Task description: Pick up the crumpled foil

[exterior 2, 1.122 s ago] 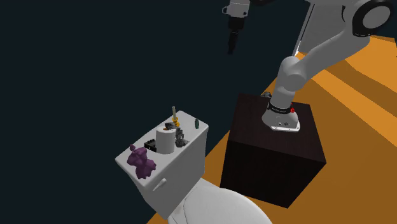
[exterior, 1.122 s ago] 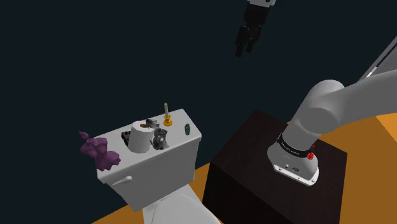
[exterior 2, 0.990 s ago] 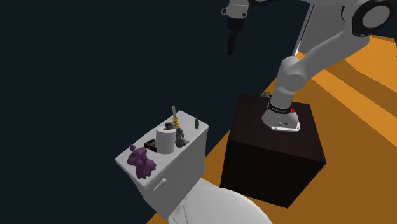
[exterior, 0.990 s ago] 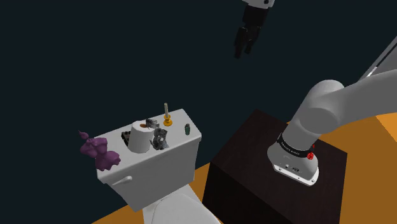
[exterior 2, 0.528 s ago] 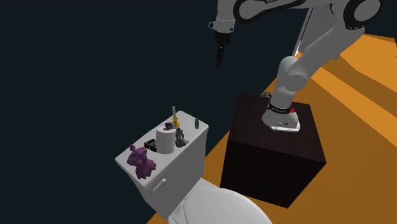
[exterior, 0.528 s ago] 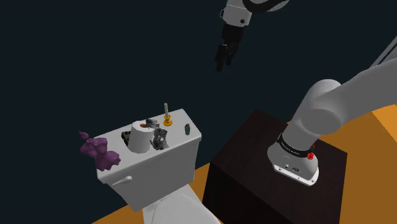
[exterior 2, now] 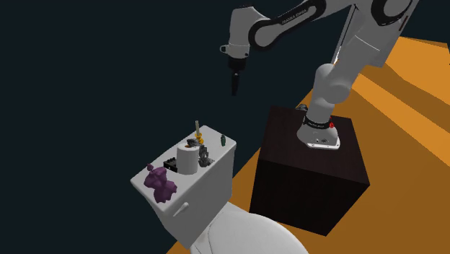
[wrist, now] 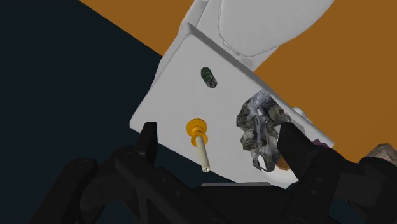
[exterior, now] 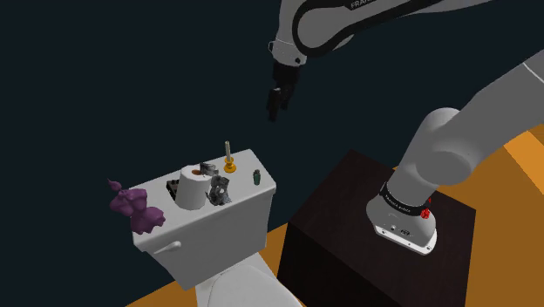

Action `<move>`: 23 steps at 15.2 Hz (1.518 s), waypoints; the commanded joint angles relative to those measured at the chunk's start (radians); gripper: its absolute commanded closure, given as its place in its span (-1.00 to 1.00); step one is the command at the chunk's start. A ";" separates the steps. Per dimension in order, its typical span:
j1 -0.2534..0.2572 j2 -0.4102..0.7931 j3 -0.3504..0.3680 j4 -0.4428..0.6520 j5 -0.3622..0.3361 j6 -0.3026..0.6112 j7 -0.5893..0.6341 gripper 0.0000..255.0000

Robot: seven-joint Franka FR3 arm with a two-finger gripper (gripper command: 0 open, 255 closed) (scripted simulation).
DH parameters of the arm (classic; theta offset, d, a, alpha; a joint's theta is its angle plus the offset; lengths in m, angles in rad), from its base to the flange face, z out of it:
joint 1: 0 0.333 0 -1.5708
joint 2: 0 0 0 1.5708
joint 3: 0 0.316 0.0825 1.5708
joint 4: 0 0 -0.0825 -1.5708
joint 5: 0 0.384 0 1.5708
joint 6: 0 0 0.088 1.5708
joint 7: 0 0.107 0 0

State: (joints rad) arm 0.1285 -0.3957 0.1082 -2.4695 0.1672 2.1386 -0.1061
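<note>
The hand [exterior: 275, 102] is being held well above the toilet tank lid [wrist: 172, 95], with its fingers pointing down. In the wrist view the two black fingers [wrist: 150, 137] are standing wide apart, and nothing is being clasped between them. The crumpled foil [exterior: 220, 190] is lying on the lid near its front edge, well apart from the hand. It is sitting just beside a white cup-shaped item [exterior: 189, 190]. A peg on a yellow base [wrist: 196, 129] is standing near the lid's rear edge, and a small dark green item [wrist: 208, 76] is lying toward one end. A purple lumpy item [exterior: 135, 208] is resting at the opposite end. The arm is being supported by a dark box stand [exterior: 349, 231] on an orange floor [wrist: 356, 76].
</note>
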 commanded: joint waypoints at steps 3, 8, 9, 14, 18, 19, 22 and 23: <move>0.029 0.138 0.033 0.036 0.006 0.113 -0.018 -1.00; 0.062 0.312 0.076 0.102 -0.005 0.232 -0.027 -1.00; 0.068 0.347 0.084 0.118 -0.011 0.253 -0.027 -1.00; 0.103 0.524 0.115 0.214 -0.056 0.344 -0.018 -1.00; 0.141 0.665 0.128 0.306 -0.107 0.397 -0.004 -1.00; 0.147 0.683 0.128 0.319 -0.114 0.402 -0.002 -1.00; 0.151 0.713 0.124 0.315 -0.121 0.437 0.000 -1.00; 0.152 0.724 0.122 0.314 -0.124 0.448 0.000 -1.00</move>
State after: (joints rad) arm 0.2781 0.3165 0.2316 -2.1548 0.0466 2.5739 -0.1076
